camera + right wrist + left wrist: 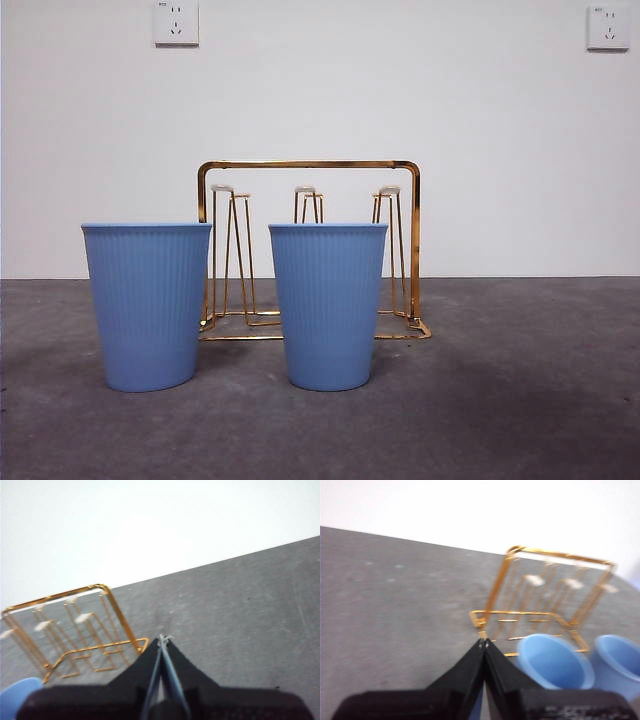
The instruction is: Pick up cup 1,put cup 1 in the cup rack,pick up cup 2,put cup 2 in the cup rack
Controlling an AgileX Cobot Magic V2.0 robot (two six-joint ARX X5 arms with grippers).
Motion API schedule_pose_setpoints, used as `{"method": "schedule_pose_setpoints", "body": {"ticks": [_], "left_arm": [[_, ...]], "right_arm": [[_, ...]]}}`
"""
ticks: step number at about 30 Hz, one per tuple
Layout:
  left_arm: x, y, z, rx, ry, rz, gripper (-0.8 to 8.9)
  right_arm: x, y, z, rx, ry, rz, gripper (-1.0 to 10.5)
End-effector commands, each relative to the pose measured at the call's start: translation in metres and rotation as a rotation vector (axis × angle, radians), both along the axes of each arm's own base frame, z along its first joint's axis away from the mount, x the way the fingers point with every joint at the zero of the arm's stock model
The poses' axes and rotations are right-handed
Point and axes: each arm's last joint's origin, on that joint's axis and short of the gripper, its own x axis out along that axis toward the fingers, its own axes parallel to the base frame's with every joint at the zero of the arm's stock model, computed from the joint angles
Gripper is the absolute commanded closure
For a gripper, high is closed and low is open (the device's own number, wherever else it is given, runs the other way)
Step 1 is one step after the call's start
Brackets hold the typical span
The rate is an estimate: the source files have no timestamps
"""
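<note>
Two blue ribbed cups are present: one on the left (147, 305) and one at the centre (327, 305). One gold wire cup rack (309, 165) is present. Three pale-tipped peg tops show on it in the front view; further pegs cannot be counted reliably. Two white wall sockets are present, one upper left (176, 22) and one upper right (608, 27).

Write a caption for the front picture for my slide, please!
Two blue cups stand upright on the grey table in front of the gold cup rack, no cup hung yet.
</note>
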Motion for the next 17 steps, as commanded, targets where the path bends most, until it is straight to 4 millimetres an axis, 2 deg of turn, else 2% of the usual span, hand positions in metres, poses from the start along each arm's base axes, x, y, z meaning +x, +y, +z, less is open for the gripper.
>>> {"method": "schedule_pose_setpoints", "body": {"ticks": [1,10,17], "left_arm": [[-0.002,-0.001,0.018,-0.028,-0.005,-0.059,8.19],[-0.003,-0.006,0.069,-0.031,0.136,-0.222,8.19],[-0.001,-0.008,0.091,-0.002,0.249,-0.337,8.19]], "right_arm": [[0.0,0.001,0.012,0.012,0.07,0.04,9.6],[0.006,0.006,0.074,-0.103,0.249,0.234,9.6],[0.01,0.007,0.115,-0.188,0.382,0.347,9.6]]}}
